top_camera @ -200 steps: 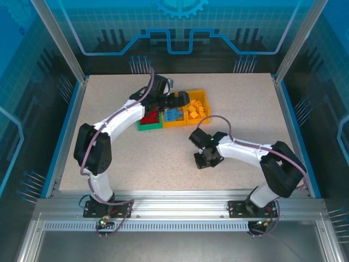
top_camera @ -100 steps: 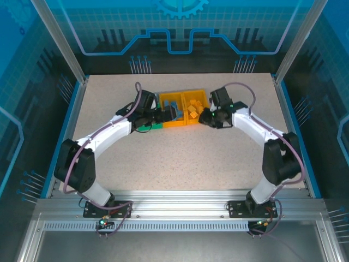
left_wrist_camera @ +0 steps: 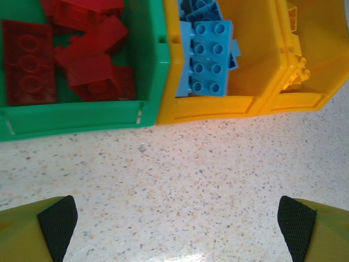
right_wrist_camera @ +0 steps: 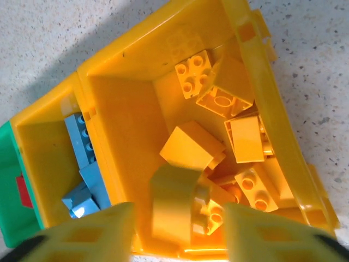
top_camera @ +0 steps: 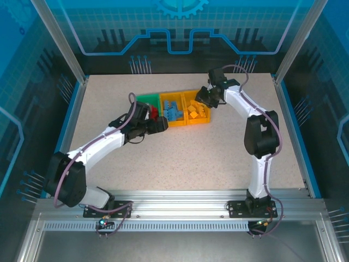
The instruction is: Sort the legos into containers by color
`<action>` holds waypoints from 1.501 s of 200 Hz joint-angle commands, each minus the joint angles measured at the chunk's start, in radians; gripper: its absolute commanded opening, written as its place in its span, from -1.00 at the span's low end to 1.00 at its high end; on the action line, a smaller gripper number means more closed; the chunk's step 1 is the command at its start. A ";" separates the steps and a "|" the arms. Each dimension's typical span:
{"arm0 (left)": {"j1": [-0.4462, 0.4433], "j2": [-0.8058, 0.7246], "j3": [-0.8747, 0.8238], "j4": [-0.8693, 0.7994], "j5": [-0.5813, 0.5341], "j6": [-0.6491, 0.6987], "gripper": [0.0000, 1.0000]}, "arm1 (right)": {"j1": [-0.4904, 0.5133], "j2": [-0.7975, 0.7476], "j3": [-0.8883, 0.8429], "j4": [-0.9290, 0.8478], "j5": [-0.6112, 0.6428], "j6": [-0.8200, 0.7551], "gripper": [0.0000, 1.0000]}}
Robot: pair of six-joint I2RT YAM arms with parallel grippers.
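1. Bins (top_camera: 179, 124) stand joined in a row toward 12 o'clock on the speckled table (top_camera: 191, 164). The green bin (left_wrist_camera: 82, 119) is at the 9 o'clock end. The middle bin (left_wrist_camera: 215, 106) and the right bin (left_wrist_camera: 305, 101) are both yellow-orange.
2. Red bricks (left_wrist_camera: 87, 60) lie heaped in the green bin.
3. Blue bricks (left_wrist_camera: 210, 57) lie in the middle bin, an eight-stud oblong uppermost with its studs up.
4. Orange bricks (right_wrist_camera: 218, 98) fill the right bin, tumbled at all angles. Some show their studs and one shows its hollow underside.
5. The left gripper (left_wrist_camera: 177, 218) has its jaws spread wide.
   - Its dark pads (left_wrist_camera: 57, 221) sit at the 7 and 5 o'clock corners of the wrist view.
   - Nothing lies between them but bare table.
   - It holds and touches nothing.
   - In the top view it (top_camera: 158, 125) hangs just at 6 o'clock of the green bin, near the front walls but apart from them.
6. The right gripper (right_wrist_camera: 177, 213) hangs over the right bin, at that bin's 12 o'clock end in the top view (top_camera: 203, 97).
   - Its yellow fingers (right_wrist_camera: 87, 234) stand apart.
   - One orange brick (right_wrist_camera: 174, 196) lies between them, over the heap.
   - There is a clear gap on the brick's 9 o'clock side.
   - On its 3 o'clock side I cannot tell whether it touches the finger.
   - The jaws are wider than the brick and do not clamp it.
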 commanded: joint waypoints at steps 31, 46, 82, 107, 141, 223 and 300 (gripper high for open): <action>0.034 -0.110 -0.043 -0.075 -0.196 0.045 0.98 | -0.004 -0.047 0.020 -0.060 -0.013 -0.043 0.77; 0.052 -0.135 -0.059 -0.092 -0.259 0.049 0.98 | -0.003 -0.117 -0.042 -0.024 0.005 -0.083 0.92; 0.101 -0.235 -0.154 -0.067 -0.479 0.114 0.98 | -0.003 -0.427 -0.337 0.147 0.280 -0.335 1.00; 0.151 -0.355 -0.307 0.112 -0.562 0.246 0.98 | -0.020 -0.689 -0.698 0.423 0.584 -0.576 1.00; 0.221 -0.463 -0.518 0.427 -0.525 0.401 0.98 | -0.128 -0.881 -1.149 0.856 0.505 -0.731 1.00; 0.292 -0.239 -0.638 0.881 -0.288 0.521 0.98 | -0.181 -0.711 -1.379 1.291 0.594 -0.670 1.00; 0.340 0.137 -0.616 1.302 -0.207 0.552 0.98 | -0.193 -0.648 -1.347 1.285 0.540 -0.672 1.00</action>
